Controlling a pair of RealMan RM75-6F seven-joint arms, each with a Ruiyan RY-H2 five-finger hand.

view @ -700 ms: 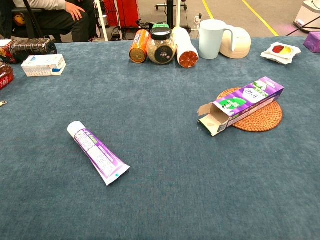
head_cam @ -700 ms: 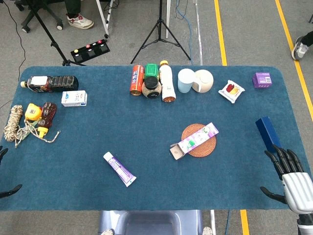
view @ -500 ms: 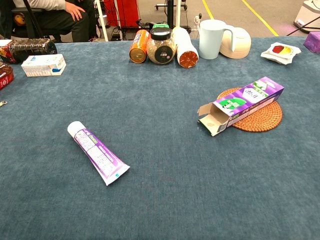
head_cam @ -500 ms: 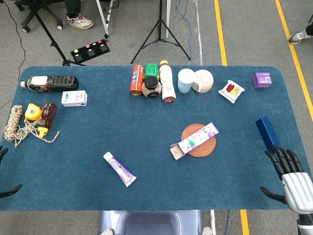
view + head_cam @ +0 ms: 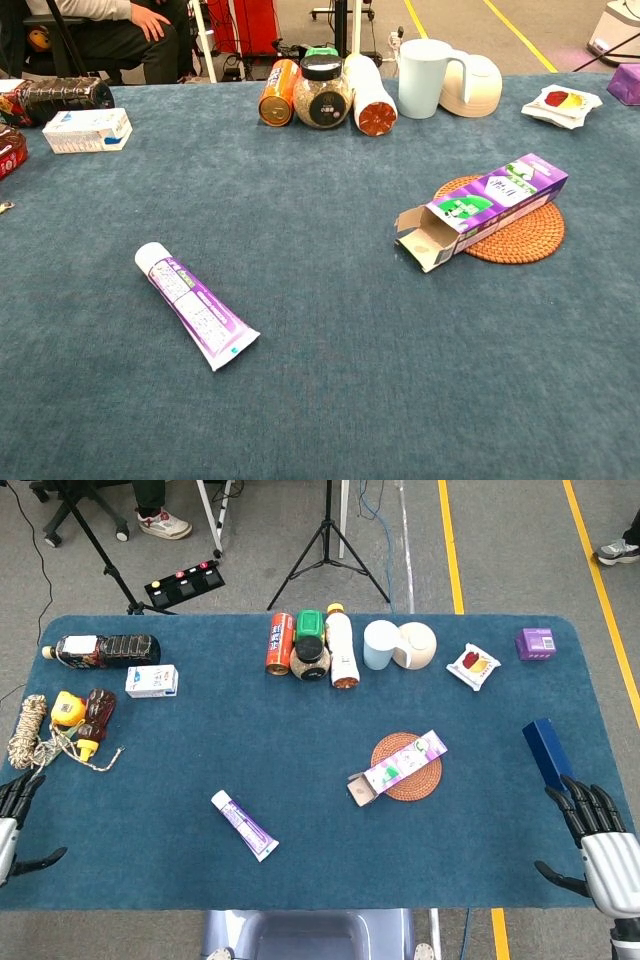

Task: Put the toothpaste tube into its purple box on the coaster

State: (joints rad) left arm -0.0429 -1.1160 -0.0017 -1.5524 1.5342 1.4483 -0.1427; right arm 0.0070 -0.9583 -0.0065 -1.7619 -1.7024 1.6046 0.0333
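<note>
Now the left hand (image 5: 12, 825) shows more fully at the near left table edge than it did a moment ago, when only fingertips poked in; its fingers are spread and it holds nothing. That reads as the left arm starting toward the work, though no reach has yet been made. The right hand (image 5: 598, 848) sits at the near right corner much as before, fingers apart and empty, just in front of a dark blue box (image 5: 548, 753).

The toothpaste tube (image 5: 244, 825) lies flat on the blue table cloth (image 5: 200, 750), cap end pointing away to the left, untouched and well apart from both hands. Further off, the purple box (image 5: 397, 769) rests across the woven coaster (image 5: 408, 765), its open flap end overhanging toward the tube. The task looks barely begun.

Both hands are cut off by the frame edge in the head view and absent from the chest view, so their wrists and palms are hard to judge. Whether the box mouth is fully open inside cannot be told. Beyond stand a row of bottles and cans (image 5: 312, 646) and a pale mug (image 5: 380, 644).
</note>
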